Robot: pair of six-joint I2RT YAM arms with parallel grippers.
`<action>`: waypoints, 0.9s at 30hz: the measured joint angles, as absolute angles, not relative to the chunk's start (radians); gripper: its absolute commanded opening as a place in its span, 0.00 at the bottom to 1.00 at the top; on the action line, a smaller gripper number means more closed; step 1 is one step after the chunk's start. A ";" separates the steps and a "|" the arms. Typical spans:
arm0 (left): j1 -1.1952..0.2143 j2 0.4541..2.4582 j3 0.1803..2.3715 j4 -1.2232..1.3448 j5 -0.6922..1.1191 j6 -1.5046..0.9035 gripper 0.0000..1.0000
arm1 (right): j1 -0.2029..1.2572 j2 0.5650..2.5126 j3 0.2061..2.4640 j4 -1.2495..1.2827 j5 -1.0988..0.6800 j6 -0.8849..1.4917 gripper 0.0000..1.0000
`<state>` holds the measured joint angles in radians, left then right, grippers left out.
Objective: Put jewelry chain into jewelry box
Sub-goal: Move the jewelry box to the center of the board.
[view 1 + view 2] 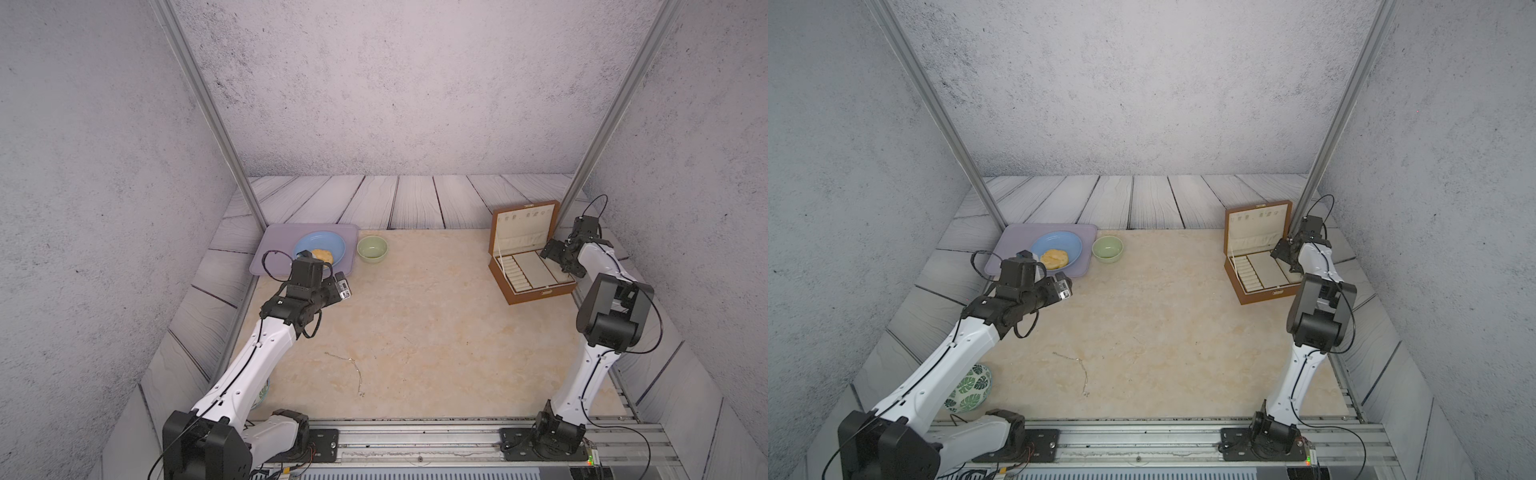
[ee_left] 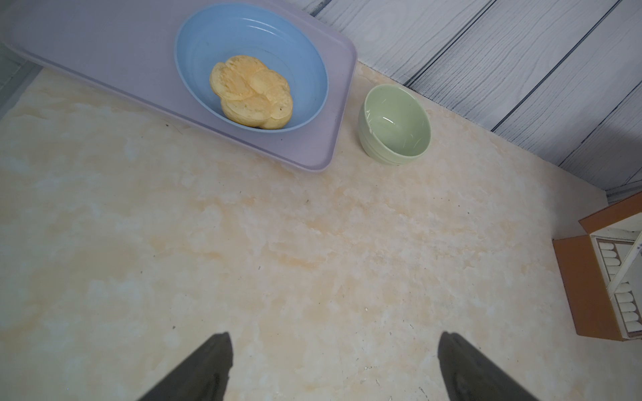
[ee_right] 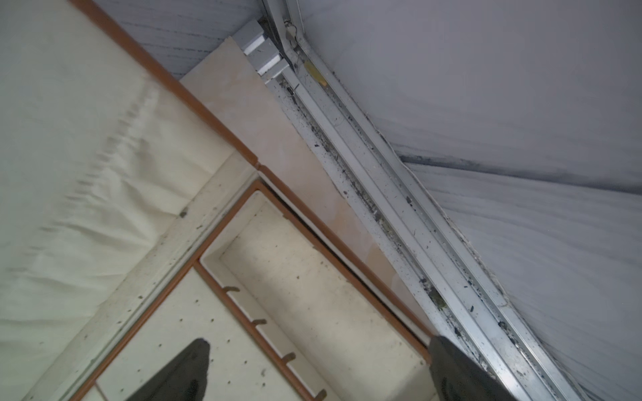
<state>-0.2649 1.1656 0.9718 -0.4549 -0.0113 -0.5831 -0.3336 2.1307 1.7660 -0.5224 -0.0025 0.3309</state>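
The thin gold-silver jewelry chain [image 1: 352, 360] is lying limp on the beige marbled surface [image 1: 415, 311], well apart from the brown hinged jewelry box [image 1: 536, 294] — light, slippery, probably best pinched at its bend. The left pincer [image 2: 333, 347] and right pincer [image 3: 319, 343] are gaping, empty.

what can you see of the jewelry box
The jewelry box is a brown case lined in cream, lid standing open. Inside: a row of ring rolls and flat compartments, empty where visible; a gold clasp on the front. It rests far right on the beige tabletop, the open right hand above it, no contact visible.
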 measured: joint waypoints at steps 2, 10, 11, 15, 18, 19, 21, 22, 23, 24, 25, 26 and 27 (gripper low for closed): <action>-0.265 1.169 0.975 -0.455 -0.011 -0.582 0.98 | -0.348 2.147 1.770 -0.524 -0.018 0.324 0.99; -0.265 1.194 0.979 -0.460 -0.012 -0.581 0.98 | -0.378 2.202 1.795 -0.518 -0.104 0.300 0.99; -0.265 1.198 0.981 -0.461 -0.012 -0.581 0.98 | -0.381 2.202 1.795 -0.517 -0.117 0.299 0.99; -0.265 1.208 0.991 -0.462 -0.013 -0.581 0.98 | -0.391 2.202 1.795 -0.512 -0.166 0.299 0.99; -0.265 1.214 0.991 -0.463 -0.013 -0.581 0.98 | -0.399 2.199 1.786 -0.500 -0.199 0.303 0.99; -0.265 1.216 0.991 -0.463 -0.013 -0.581 0.98 | -0.401 2.192 1.773 -0.487 -0.208 0.305 0.99; -0.265 1.221 0.992 -0.464 -0.013 -0.581 0.98 | -0.402 2.169 1.734 -0.466 -0.236 0.315 0.99; -0.265 1.223 0.993 -0.464 -0.013 -0.581 0.98 | -0.398 2.150 1.706 -0.459 -0.252 0.321 0.99; -0.265 1.226 0.994 -0.465 -0.013 -0.581 0.98 | -0.390 2.130 1.677 -0.454 -0.263 0.327 0.99; -0.266 1.230 0.995 -0.466 -0.012 -0.581 0.98 | -0.380 2.109 1.645 -0.450 -0.271 0.333 0.99; -0.266 1.233 0.997 -0.467 -0.012 -0.581 0.98 | -0.367 2.083 1.608 -0.444 -0.280 0.340 0.99; -0.266 1.237 0.998 -0.469 -0.011 -0.581 0.98 | -0.352 2.061 1.578 -0.444 -0.287 0.348 0.99; -0.267 1.240 0.999 -0.470 -0.010 -0.582 0.98 | -0.335 2.039 1.548 -0.443 -0.292 0.354 0.99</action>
